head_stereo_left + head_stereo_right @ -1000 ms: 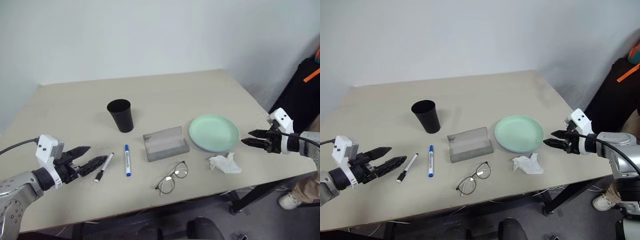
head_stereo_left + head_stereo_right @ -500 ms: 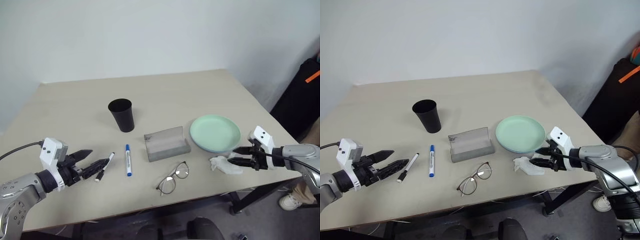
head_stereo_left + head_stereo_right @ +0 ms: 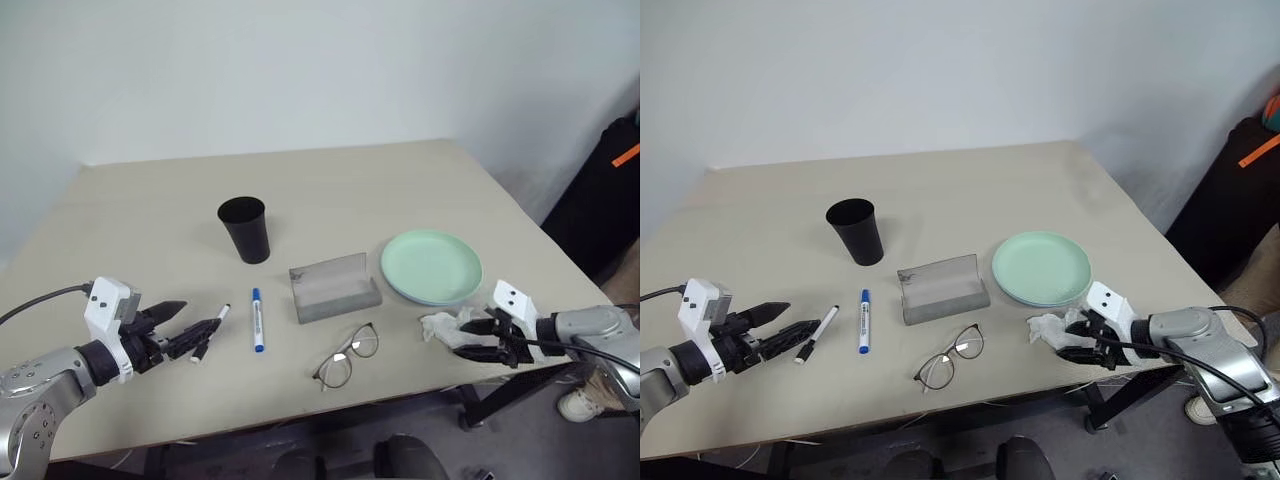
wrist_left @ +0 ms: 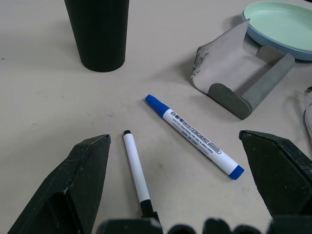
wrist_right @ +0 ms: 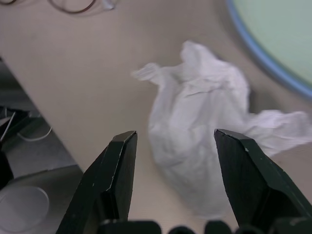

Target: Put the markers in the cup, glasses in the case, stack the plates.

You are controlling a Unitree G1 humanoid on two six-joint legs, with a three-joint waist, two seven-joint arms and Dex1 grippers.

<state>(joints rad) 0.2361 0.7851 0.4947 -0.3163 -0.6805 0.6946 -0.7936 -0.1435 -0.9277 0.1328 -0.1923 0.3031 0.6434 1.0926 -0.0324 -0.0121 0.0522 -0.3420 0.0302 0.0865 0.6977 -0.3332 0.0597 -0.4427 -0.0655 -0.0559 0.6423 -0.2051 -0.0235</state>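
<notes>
Two slim white-barrelled markers lie near the front left of the beige table (image 3: pixel 330 180): the black-capped marker (image 3: pixel 208 333) just off the tips of the left gripper (image 3: pixel 190 328), and the blue-capped marker (image 3: pixel 256 319) a little further to the right, at an angle to it. In the left wrist view the blue one's barrel carries printed writing that reads "WHITEBOARD MARKER", with smaller lettering too fine to make out. The left gripper's two black fingers stand wide apart with nothing between them, the black-capped marker lying on the table ahead of the gap. Behind the markers stands the black tapered plastic cup (image 3: pixel 245 229), upright and apart from them. To the right, the grey felt-like hinged case (image 3: pixel 333 287) sits open, and just in front of it lie the thin dark wire-framed glasses (image 3: pixel 346 354) with round lenses. The mint green round plate (image 3: pixel 430 264) rests on a light blue plate (image 4: pixel 273 44) whose rim shows beneath it. Beside the plates, the right gripper (image 3: pixel 1077 338) is at the crumpled white tissue (image 5: pixel 195 126), its fingers parted on either side of the tissue and not closed on it.
</notes>
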